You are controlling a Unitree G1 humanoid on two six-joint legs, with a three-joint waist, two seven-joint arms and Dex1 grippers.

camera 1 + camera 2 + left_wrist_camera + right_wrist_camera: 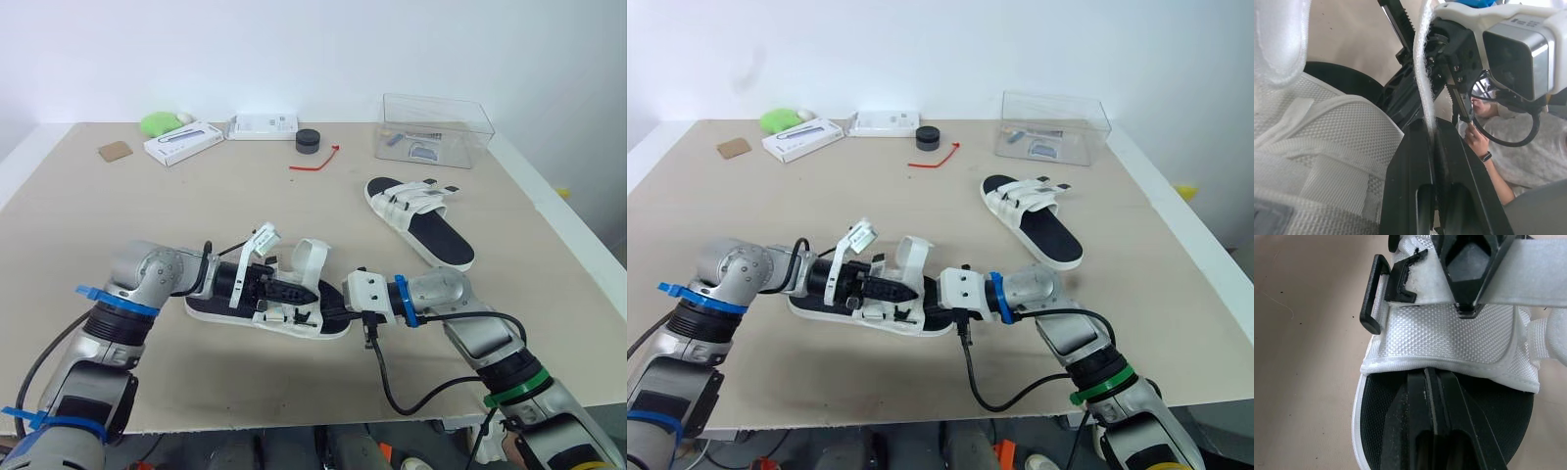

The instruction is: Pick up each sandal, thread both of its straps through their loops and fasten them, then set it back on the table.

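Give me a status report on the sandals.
Left gripper shut on near sandal's strap. Right gripper shut, on its footbed. Far sandal lies apart.

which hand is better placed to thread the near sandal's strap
Left. The left hand pinches the white strap of the near sandal; the right hand lies shut over the black insole, gripping nothing.

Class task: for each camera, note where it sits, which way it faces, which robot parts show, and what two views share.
Eye views: head, facing forward-down over beige table; both arms show.
Left wrist: along left gripper, shut on white fabric strap.
Right wrist: along right gripper, shut, over black footbed.
Shared: both wrist views see the white-strapped black-soled sandal.
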